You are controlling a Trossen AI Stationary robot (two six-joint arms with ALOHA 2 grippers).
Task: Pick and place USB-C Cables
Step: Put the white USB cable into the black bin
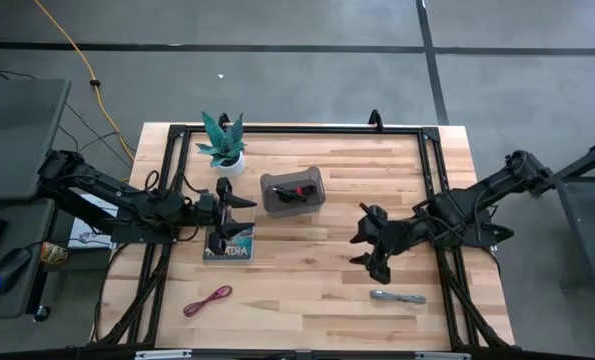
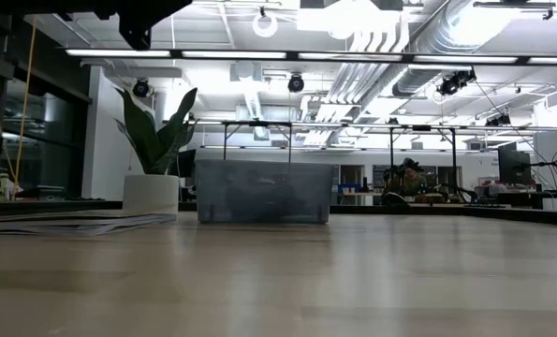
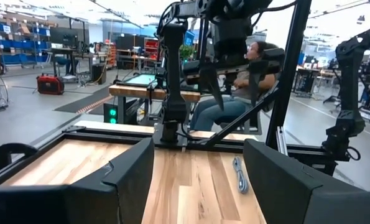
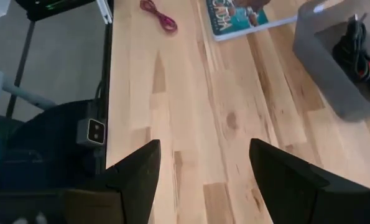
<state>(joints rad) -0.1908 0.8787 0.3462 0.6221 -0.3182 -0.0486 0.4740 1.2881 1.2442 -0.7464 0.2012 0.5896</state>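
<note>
The dark red cable point(image 1: 208, 300) and silver-grey cable point(image 1: 397, 296) lay loose on the table point(image 1: 307, 270); one more sat inside the grey bin point(image 1: 292, 190). Such bundles looked light, soft and floppy, best pinched across the middle of the coil. The right gripper point(image 1: 367, 243), fingers spread and empty, hovered with the silver-grey cable near at its 5 o'clock, apart from the fingers. The left gripper point(image 1: 239, 203), also spread and empty, waited above the book point(image 1: 227, 243), the dark red cable well apart at its 6 o'clock
</note>
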